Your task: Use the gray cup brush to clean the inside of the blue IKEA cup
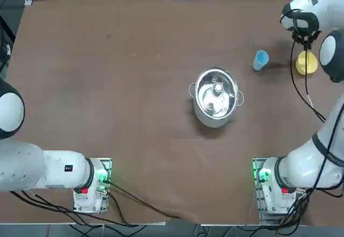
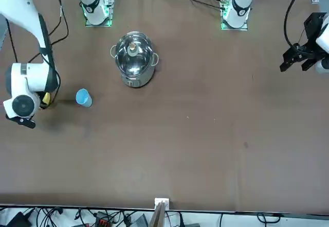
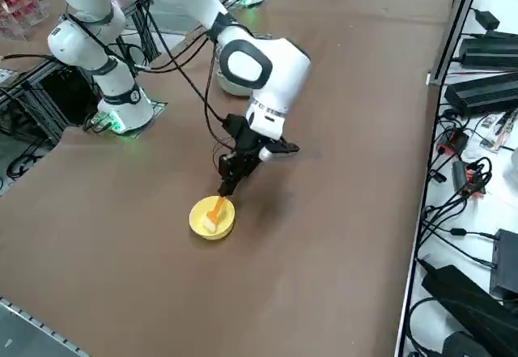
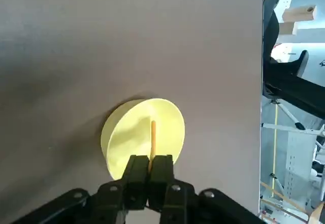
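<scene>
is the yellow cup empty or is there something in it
Not empty: the orange brush reaches into the yellow cup, its pale bristles inside the rim, with the right gripper above, shut on it.

blue cup (image 1: 260, 60): 1 | yellow cup (image 4: 119, 142): 1 | lidded pot (image 1: 216, 97): 1 | orange brush (image 3: 215, 211): 1

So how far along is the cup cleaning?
Done: the brush is gripped. In hand: the right tool is closed on it at the yellow cup. Left, apparently: letting go of the brush in the yellow cup.
</scene>
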`<action>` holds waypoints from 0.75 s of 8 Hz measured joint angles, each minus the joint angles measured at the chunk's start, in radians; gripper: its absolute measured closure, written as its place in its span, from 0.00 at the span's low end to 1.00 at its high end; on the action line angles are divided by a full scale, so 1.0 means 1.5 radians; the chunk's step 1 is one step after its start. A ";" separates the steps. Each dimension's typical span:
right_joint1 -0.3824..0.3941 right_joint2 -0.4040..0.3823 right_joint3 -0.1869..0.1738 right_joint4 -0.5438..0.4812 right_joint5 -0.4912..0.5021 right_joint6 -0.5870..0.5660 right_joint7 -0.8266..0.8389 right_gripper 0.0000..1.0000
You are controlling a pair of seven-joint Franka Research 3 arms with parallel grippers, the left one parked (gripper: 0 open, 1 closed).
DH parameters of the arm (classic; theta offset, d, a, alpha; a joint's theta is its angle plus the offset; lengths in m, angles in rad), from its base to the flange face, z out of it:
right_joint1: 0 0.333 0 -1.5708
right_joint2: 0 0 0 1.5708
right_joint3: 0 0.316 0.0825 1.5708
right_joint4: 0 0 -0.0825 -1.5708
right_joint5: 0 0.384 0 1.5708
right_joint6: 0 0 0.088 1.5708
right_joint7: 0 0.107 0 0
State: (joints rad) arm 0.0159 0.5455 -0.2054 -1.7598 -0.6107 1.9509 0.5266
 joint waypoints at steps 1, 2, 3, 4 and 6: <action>0.000 0.000 0.000 0.000 0.000 0.000 0.002 0.96; 0.000 0.001 0.000 0.000 -0.007 0.000 0.002 0.94; 0.001 0.001 0.000 0.000 -0.025 -0.004 0.003 0.94; 0.002 0.003 0.001 -0.001 -0.040 -0.008 0.014 0.94; 0.006 0.011 0.003 -0.002 -0.053 -0.010 0.037 0.93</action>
State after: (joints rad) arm 0.0246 0.5624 -0.2010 -1.7629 -0.6895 1.9356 0.5818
